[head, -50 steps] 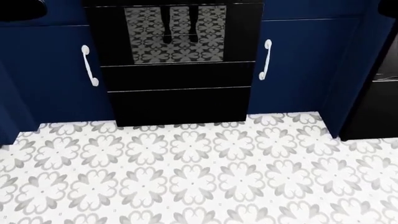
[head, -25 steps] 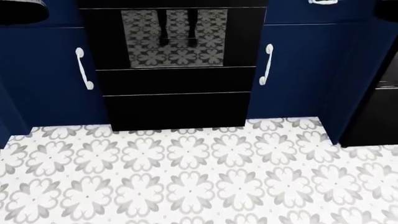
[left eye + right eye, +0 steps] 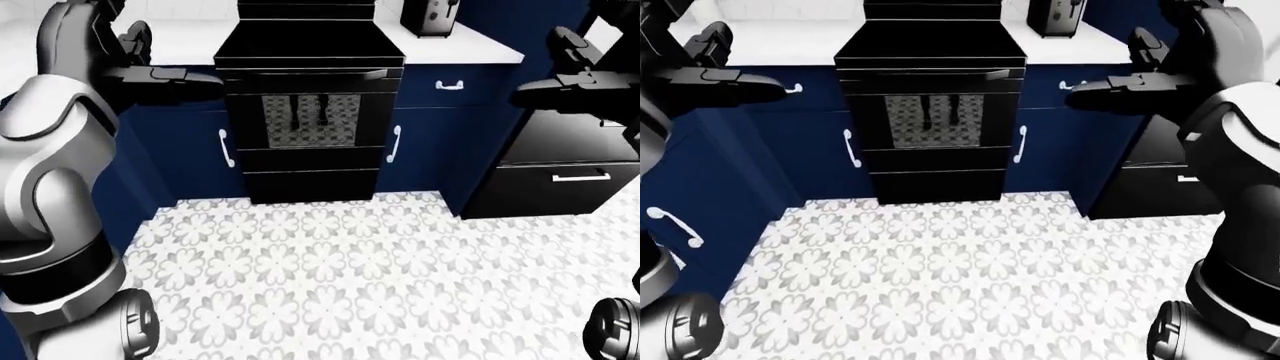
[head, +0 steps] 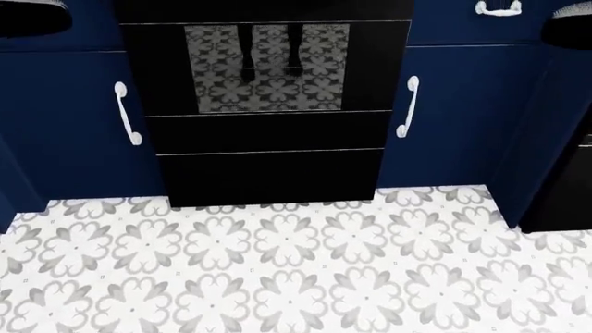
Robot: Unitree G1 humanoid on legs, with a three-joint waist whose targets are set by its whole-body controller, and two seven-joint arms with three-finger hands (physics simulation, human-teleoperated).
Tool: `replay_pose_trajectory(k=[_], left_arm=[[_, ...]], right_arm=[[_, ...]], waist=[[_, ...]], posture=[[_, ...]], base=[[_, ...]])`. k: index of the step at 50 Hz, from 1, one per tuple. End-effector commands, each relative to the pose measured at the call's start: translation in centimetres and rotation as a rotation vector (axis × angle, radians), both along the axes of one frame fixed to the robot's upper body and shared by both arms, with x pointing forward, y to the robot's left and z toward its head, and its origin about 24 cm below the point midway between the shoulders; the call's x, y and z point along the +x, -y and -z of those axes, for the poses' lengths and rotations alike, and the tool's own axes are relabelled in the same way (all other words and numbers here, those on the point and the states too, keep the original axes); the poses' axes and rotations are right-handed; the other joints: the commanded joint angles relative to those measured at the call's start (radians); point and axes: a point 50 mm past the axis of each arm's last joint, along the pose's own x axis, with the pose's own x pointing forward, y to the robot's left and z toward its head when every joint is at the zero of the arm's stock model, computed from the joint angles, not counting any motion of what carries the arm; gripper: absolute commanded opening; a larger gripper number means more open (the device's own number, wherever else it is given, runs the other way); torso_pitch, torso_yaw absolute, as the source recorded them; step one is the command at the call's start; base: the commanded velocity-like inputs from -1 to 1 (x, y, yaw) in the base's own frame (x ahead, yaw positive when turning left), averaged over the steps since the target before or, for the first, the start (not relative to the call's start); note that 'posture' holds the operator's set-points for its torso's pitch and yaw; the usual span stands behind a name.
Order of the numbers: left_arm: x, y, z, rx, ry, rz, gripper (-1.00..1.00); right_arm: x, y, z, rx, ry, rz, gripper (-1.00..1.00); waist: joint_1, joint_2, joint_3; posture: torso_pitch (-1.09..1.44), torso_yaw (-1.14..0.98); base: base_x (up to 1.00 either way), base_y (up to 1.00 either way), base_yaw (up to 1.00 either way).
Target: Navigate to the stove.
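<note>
The black stove (image 3: 308, 112) stands at the top middle of the left-eye view, set between blue cabinets. Its cooktop (image 3: 930, 45) is flat and bare. In the head view its oven door (image 4: 268, 90) fills the top middle, and the glass mirrors the floor tiles and my legs. My left hand (image 3: 150, 64) is raised to the left of the stove, open and holding nothing. To the stove's right my right hand (image 3: 1135, 75) is raised the same way, open and holding nothing. Neither hand touches the stove.
A dark appliance (image 3: 428, 16) sits on the white counter (image 3: 470, 45) right of the stove. Blue cabinet doors with white handles (image 4: 127, 114) flank the oven. A black drawer unit (image 3: 560, 172) juts out at the right. Another blue cabinet (image 3: 680, 210) stands at the left. Patterned tile floor (image 4: 296, 270) lies below.
The whole head view has shifted: the oven front sits lower and looks larger, so the camera has moved closer to the stove. A drawer handle has come into view at top right.
</note>
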Motion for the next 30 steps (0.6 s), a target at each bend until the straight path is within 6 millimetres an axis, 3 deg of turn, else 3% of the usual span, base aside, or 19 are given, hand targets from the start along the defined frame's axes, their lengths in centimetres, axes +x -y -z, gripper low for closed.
replay_pose_trajectory(k=[1,3,5,6,7,8,10,15,17,18,19,21,24,26,28,30], left_arm=[[-0.56,0.24,-1.53,0.011,0.084,0.011,1.00],[-0.64,0.24,-1.59,0.011,0.084,0.010,1.00],[-0.68,0.24,-1.60,0.011,0.084,0.010,1.00],[-0.61,0.23,-1.53,0.011,0.083,0.010,1.00],[-0.60,0.23,-1.52,0.011,0.083,0.010,1.00],[-0.56,0.23,-1.51,0.011,0.083,0.010,1.00],[-0.52,0.21,-1.48,0.010,0.083,0.010,1.00],[-0.58,0.27,-1.54,0.010,0.083,0.011,1.00],[-0.57,0.27,-1.53,0.010,0.082,0.010,1.00],[-0.60,0.28,-1.56,0.009,0.082,0.011,1.00],[-0.60,0.29,-1.56,0.010,0.082,0.011,1.00],[-0.55,0.26,-1.50,0.010,0.081,0.011,1.00],[-0.60,0.25,-1.54,0.010,0.082,0.011,1.00],[-0.61,0.25,-1.55,0.010,0.082,0.010,1.00],[-0.61,0.25,-1.57,0.011,0.083,0.010,1.00],[-0.60,0.25,-1.53,0.011,0.082,0.011,1.00]], right_arm=[[-0.69,0.26,-1.49,-0.010,0.082,0.020,1.00],[-0.69,0.25,-1.47,-0.010,0.081,0.021,1.00],[-0.66,0.27,-1.39,-0.011,0.076,0.019,1.00],[-0.70,0.26,-1.41,-0.010,0.077,0.020,1.00],[-0.72,0.25,-1.43,-0.009,0.077,0.020,1.00],[-0.71,0.26,-1.42,-0.009,0.077,0.020,1.00],[-0.67,0.27,-1.41,-0.009,0.077,0.020,1.00],[-0.67,0.27,-1.41,-0.011,0.076,0.020,1.00],[-0.64,0.37,-1.41,-0.010,0.077,0.023,1.00],[-0.65,0.38,-1.44,-0.010,0.078,0.023,1.00],[-0.63,0.37,-1.39,-0.009,0.077,0.022,1.00],[-0.68,0.33,-1.43,-0.009,0.077,0.022,1.00],[-0.74,0.41,-1.47,-0.009,0.079,0.024,1.00],[-0.74,0.35,-1.47,-0.009,0.078,0.022,1.00],[-0.76,0.32,-1.49,-0.010,0.078,0.022,1.00],[-0.78,0.34,-1.50,-0.010,0.078,0.022,1.00]], waist=[[-0.003,0.002,-0.017],[0.002,-0.029,-0.018],[0.006,-0.091,-0.033],[-0.003,-0.049,-0.021],[0.000,-0.066,-0.019],[-0.001,-0.066,-0.018],[-0.005,-0.050,-0.024],[-0.011,0.001,-0.008],[-0.018,0.042,-0.016],[-0.020,0.076,-0.029],[-0.016,0.053,-0.028],[-0.013,0.062,-0.020],[-0.007,0.037,-0.028],[-0.005,0.020,-0.020],[-0.001,-0.003,-0.016],[0.004,-0.042,-0.018]], posture=[[0.00,0.00],[0.00,0.00],[0.00,0.00],[0.00,0.00],[0.00,0.00],[0.00,0.00],[0.00,0.00],[0.00,0.00],[0.00,0.00],[0.00,0.00],[0.00,0.00],[0.00,0.00],[0.00,0.00],[0.00,0.00],[0.00,0.00],[0.00,0.00]], base=[[0.16,0.00,0.00],[0.16,0.00,0.00],[0.16,0.00,0.00],[0.16,0.00,0.00],[0.16,0.00,0.00],[0.16,0.00,0.00],[0.16,0.00,0.00],[0.16,0.00,0.00],[0.16,0.00,0.00],[0.16,0.00,0.00],[0.16,0.00,0.00],[0.16,0.00,0.00],[0.16,0.00,0.00],[0.16,0.00,0.00],[0.16,0.00,0.00],[0.16,0.00,0.00]])
